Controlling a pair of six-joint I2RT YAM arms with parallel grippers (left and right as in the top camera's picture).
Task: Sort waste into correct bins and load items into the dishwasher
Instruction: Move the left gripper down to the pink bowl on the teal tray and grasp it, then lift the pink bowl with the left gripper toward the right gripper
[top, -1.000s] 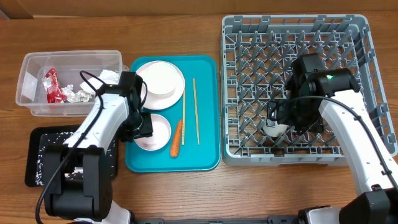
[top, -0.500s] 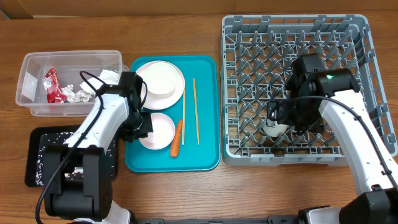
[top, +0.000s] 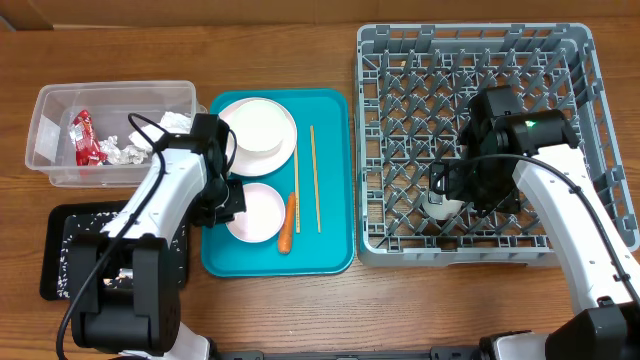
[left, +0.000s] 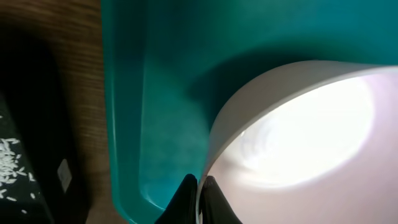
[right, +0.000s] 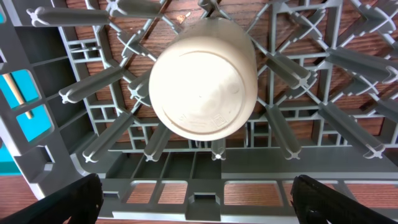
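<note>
My left gripper (top: 228, 200) (left: 199, 196) is shut on the left rim of a white bowl (top: 257, 213) (left: 298, 137) on the teal tray (top: 335, 255) (left: 155, 93). An orange carrot (top: 287, 222) lies against the bowl's right side, next to the wooden chopsticks (top: 314, 178). A white plate with a bowl on it (top: 258, 125) sits at the tray's back. My right gripper (top: 470, 190) (right: 199, 199) is open and empty over a small white cup (top: 437, 203) (right: 202, 81), which stands upside down in the grey dish rack (top: 475, 60) (right: 205, 168).
The clear tub (top: 50, 170) at back left holds a red wrapper (top: 83, 137), crumpled napkin (top: 175, 122) and foil scraps (top: 125, 151). The black tray (top: 58, 255) (left: 15, 162) with rice scraps lies at front left, partly under my left arm.
My left gripper has dragged the bowl a little to the right on the teal tray, nudging the carrot right and more upright. The right arm has not moved.
</note>
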